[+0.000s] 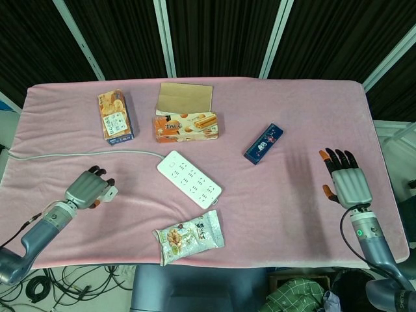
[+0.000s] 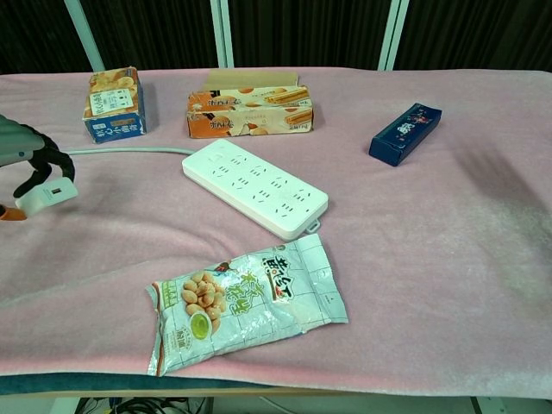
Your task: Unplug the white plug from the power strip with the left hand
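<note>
1. White plug (image 2: pixel 47 196) is out of the power strip (image 1: pixel 189 179); the left hand (image 1: pixel 87 189) holds it with fingers curled around it, low over the pink table cloth (image 1: pixel 305 110), well apart from the strip, at about 9 o'clock from it.
2. The head view shows both hands. The right hand (image 1: pixel 348 183) is open with its fingers spread and holds nothing, at about 3 o'clock from the strip near the table edge. The chest view shows no right hand, and only the fingers and part of the back of the left hand at its left edge.
3. The chest view shows the plug more clearly: a white block below the fingers. In the head view only a small white corner of it is visible at the right side of the left hand.
4. A grey cable (image 1: pixel 78 155) runs from the strip toward 9 o'clock, passing behind the left hand.
5. Around the strip: a snack bag (image 1: pixel 189 236) at 6 o'clock, an open biscuit box (image 1: pixel 185 125) at 12 o'clock, a small carton (image 1: pixel 115 117) at about 10 o'clock, and a dark blue box (image 1: pixel 263 143) at about 2 o'clock.
6. Nothing lies between the left hand and the strip.
</note>
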`<state>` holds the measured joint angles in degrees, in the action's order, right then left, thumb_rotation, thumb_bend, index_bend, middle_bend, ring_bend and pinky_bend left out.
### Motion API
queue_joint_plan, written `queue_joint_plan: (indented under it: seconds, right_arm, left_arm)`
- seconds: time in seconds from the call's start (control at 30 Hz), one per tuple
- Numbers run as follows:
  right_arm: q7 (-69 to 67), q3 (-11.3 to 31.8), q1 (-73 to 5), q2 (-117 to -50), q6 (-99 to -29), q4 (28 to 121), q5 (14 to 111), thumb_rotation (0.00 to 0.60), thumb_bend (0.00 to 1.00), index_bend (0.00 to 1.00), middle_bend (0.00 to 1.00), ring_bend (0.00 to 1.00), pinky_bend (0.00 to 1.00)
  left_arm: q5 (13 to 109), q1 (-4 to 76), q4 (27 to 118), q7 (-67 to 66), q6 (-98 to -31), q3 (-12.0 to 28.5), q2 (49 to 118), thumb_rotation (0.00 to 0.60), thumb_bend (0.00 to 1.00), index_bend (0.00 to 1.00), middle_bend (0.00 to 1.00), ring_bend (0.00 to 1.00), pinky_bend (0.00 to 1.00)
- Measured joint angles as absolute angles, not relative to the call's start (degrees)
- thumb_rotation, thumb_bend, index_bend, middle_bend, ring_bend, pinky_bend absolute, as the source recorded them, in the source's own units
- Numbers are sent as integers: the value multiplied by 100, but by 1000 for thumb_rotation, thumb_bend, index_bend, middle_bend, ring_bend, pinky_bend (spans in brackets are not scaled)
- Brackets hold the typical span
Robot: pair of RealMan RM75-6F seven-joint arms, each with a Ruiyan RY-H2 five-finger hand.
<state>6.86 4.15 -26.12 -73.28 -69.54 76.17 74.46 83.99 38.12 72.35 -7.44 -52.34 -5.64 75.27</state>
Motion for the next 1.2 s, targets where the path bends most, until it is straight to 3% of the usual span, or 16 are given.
queue_joint_plan:
  seconds: [0.07,0.17,0.6,0.87,1.2]
  right_arm:
    - [619,395,-2563,-7305,-6983,7577,7508,600,229,3,21,38,65]
    - [544,392,-2512,-7276,-6993,7540,7539,600,219,0,14,30,64]
    - [293,531,-2256,-7026,-7264,7781,7510,600,215,0,4,20,64]
    - [11,491,-1727,-6777,-7881,8156,7565,600,215,0,4,21,63]
    - [-85,-38,-961,-6571,-8721,8754,8246,600,214,0,4,19,63]
  left_arm:
    - [8323,3805,7259,-906,-5154,-568,7506,600,138,201,175,0,70]
    - [8168,3787,7377,-1295,-5102,-541,7447,600,103,178,113,0,48]
    - [7387,3517,8877,-1937,-5492,-173,6717,600,103,134,105,0,0]
    - [7465,2780,9730,-1657,-6811,-148,6187,600,107,121,104,0,0]
    - [7985,1318,9889,-489,-8471,-510,6009,600,108,119,104,0,0]
